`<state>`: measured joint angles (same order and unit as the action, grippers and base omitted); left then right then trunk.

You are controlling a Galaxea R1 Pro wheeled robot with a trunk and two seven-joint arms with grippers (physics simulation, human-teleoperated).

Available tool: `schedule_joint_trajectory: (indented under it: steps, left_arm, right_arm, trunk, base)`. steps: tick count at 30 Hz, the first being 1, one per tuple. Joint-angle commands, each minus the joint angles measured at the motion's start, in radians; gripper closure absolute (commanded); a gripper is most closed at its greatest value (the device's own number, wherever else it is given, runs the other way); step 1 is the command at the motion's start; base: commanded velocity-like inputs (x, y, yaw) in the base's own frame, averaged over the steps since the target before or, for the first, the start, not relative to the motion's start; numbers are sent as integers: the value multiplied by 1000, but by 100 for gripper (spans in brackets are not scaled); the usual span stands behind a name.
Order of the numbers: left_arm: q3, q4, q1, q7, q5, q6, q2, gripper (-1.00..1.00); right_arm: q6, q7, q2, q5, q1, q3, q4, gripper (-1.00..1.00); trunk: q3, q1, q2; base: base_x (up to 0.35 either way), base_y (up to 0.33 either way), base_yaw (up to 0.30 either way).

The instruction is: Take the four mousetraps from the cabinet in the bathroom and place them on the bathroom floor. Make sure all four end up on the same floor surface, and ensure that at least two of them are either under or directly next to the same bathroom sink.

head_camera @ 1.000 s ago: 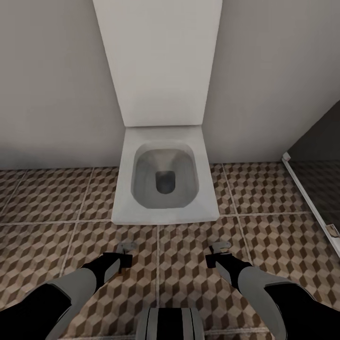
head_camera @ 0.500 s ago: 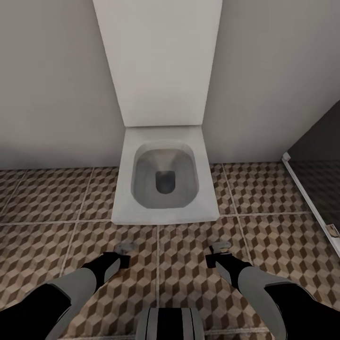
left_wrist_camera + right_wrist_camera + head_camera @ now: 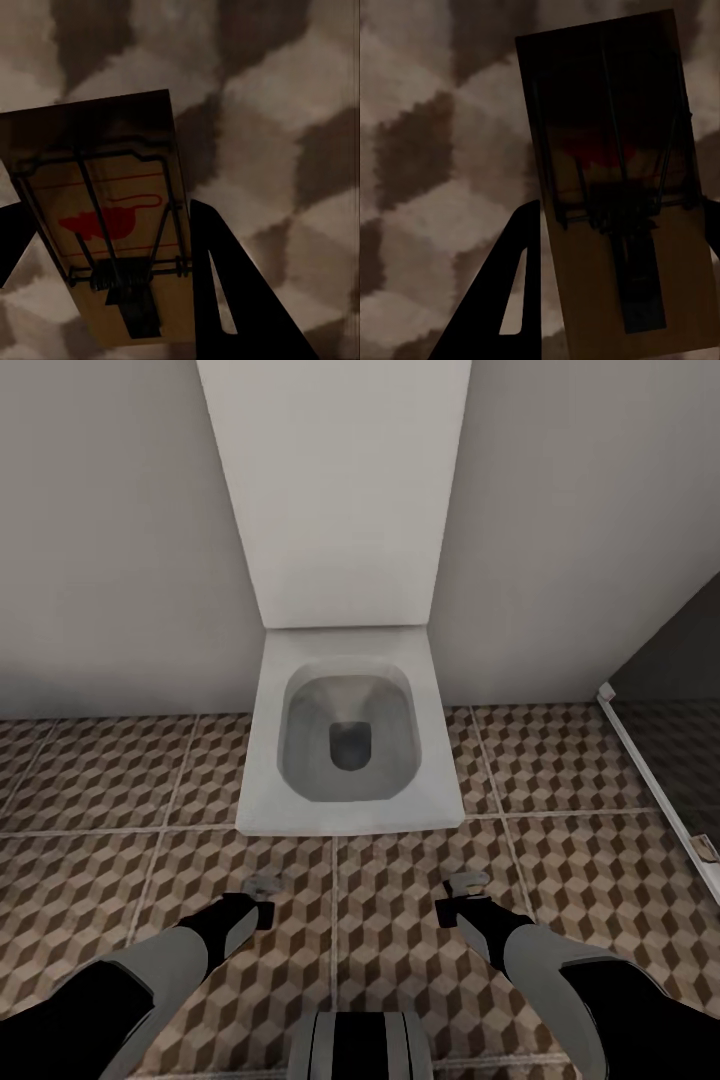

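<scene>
I hold two mousetraps, one in each hand, low over the cube-patterned bathroom floor (image 3: 100, 780). In the left wrist view a tan mousetrap (image 3: 105, 217) with black wire and a red mouse mark sits between the dark fingers (image 3: 232, 300). The left gripper (image 3: 262, 887) is shut on it. The right wrist view has another tan mousetrap (image 3: 622, 187) in shadow between the fingers (image 3: 506, 300), and the right gripper (image 3: 465, 885) is shut on it. The cabinet and the sink are out of view.
A white toilet (image 3: 345, 735) with its lid up stands straight ahead against the pale wall. A dark glass panel with a white frame (image 3: 655, 780) runs along the right. Tiled floor lies on both sides of the toilet.
The tip at my left gripper has shifted very slightly. The camera and the right arm stay as they were.
</scene>
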<state>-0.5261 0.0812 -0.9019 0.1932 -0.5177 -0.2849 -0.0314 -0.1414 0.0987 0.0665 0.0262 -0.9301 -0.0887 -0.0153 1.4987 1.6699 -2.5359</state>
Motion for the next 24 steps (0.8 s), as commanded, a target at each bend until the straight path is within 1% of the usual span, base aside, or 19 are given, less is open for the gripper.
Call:
schedule_joint_trajectory:
  steps: [1, 3, 6, 7, 8, 9, 10, 13, 15, 24]
  left_arm:
    - [-9, 2, 0, 1, -8, -8, 0, 100]
    - [-10, 2, 0, -10, -9, -9, 1, 100]
    - [-10, 0, 0, -49, -11, -11, 3, 100]
    - [-10, -1, 0, -71, -12, -14, 6, 100]
    - [-8, -3, 0, -93, -13, -22, 11, 100]
    - [-8, -3, 0, -102, -14, -29, 13, 100]
    - [-7, -4, 0, -115, -14, -49, 18, 100]
    - [-7, -4, 0, -130, -14, -91, 26, 100]
    - [-6, -5, 0, -135, -14, -106, 31, 100]
    - [-6, -5, 0, -138, -13, -113, 35, 100]
  right_arm:
    - [-3, 1, 1, 0, -1, -8, -2, 100]
    - [-3, 1, 2, 1, -1, -8, -2, 100]
    - [-4, 1, 1, 0, -1, -8, -2, 100]
    - [-3, 1, 1, 0, -1, -8, -2, 100]
    - [-3, 1, 1, 0, -1, -8, -2, 100]
    - [-4, 1, 1, 0, -1, -8, -2, 100]
    - [-4, 1, 1, 1, -1, -8, -2, 100]
    - [-4, 1, 2, 1, -1, -8, -2, 100]
    - [-5, 1, 2, 0, -1, -8, -2, 100]
    - [-9, 1, 4, 1, -1, -8, -3, 100]
  trunk:
    - [1, 0, 0]
    - [1, 0, 0]
    - [1, 0, 0]
    - [1, 0, 0]
    - [1, 0, 0]
    - [1, 0, 0]
    - [1, 0, 0]
    - [1, 0, 0]
    - [1, 0, 0]
    - [1, 0, 0]
  base:
    - [0, 0, 0]
    - [0, 0, 0]
    - [0, 0, 0]
    - [0, 0, 0]
    - [0, 0, 0]
    - [0, 0, 0]
    - [0, 0, 0]
    - [0, 0, 0]
    - [0, 0, 0]
    - [0, 0, 0]
